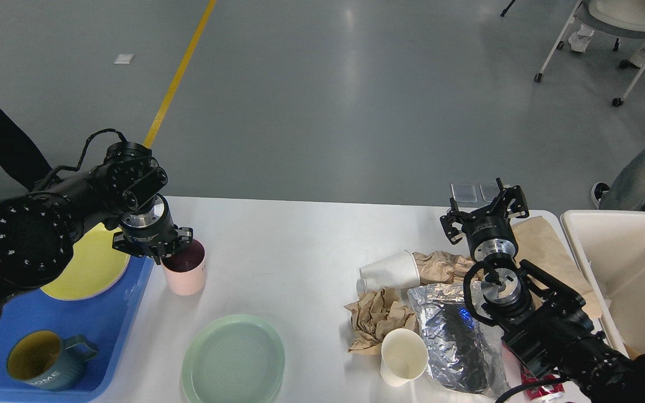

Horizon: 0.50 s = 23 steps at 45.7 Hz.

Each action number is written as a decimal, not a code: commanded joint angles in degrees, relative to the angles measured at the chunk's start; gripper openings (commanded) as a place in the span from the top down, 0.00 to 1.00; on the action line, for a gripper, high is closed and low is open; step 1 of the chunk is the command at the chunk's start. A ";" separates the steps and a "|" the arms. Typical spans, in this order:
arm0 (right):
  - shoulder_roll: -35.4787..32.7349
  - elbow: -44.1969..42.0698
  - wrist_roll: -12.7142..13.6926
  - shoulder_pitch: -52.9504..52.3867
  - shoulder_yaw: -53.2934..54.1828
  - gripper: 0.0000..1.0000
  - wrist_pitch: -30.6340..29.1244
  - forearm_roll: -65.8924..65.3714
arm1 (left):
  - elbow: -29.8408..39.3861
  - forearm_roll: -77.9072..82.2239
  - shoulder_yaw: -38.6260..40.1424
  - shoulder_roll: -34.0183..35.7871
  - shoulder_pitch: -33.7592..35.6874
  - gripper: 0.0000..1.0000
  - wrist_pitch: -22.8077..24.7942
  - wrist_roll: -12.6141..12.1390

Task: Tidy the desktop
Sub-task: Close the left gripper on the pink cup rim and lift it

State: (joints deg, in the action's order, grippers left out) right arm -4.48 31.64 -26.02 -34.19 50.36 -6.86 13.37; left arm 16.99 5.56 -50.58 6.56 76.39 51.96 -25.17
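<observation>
Grey polished floor with a yellow line (180, 73) runs behind the desktop (294, 246), the wide white surface that fills the lower half of the view.

Nearest, at six o'clock, a pale green plate (233, 359) lies on it, with a white paper cup (402, 356) upright toward five o'clock, touching crumpled brown paper (375, 316) and a silver foil bag (451, 336). At eight o'clock a blue tray (98, 330) holds a teal mug (48, 361) and, farther back, a yellow plate (90, 268).

Farther in, at nine o'clock, the left gripper (157, 246) points down at the rim of a pink cup (185, 274) beside the tray; whether its fingers clasp the rim, I cannot tell. At three o'clock a second white paper cup (391, 271) lies tipped next to more brown paper (440, 266). The right gripper (485, 215) hangs above that litter with fingers spread, grasping nothing. A cream bin (625, 268) stands at the desktop's right edge.
</observation>
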 commanded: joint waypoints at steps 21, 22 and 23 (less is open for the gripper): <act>0.00 0.00 0.00 0.00 0.00 0.00 0.00 -0.02 | 0.15 0.24 3.91 5.57 2.54 0.93 3.04 0.12; 0.00 0.00 0.00 0.00 0.00 0.00 0.00 -0.02 | 0.15 0.24 3.91 5.66 2.10 0.90 3.04 0.12; 0.00 0.00 0.00 0.00 0.00 0.00 0.00 -0.02 | 0.15 0.24 3.91 5.66 1.84 0.87 3.04 0.12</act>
State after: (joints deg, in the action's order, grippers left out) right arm -4.48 31.64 -26.02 -34.19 50.36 -6.86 13.36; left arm 17.15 5.70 -46.41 12.28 79.68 55.02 -25.03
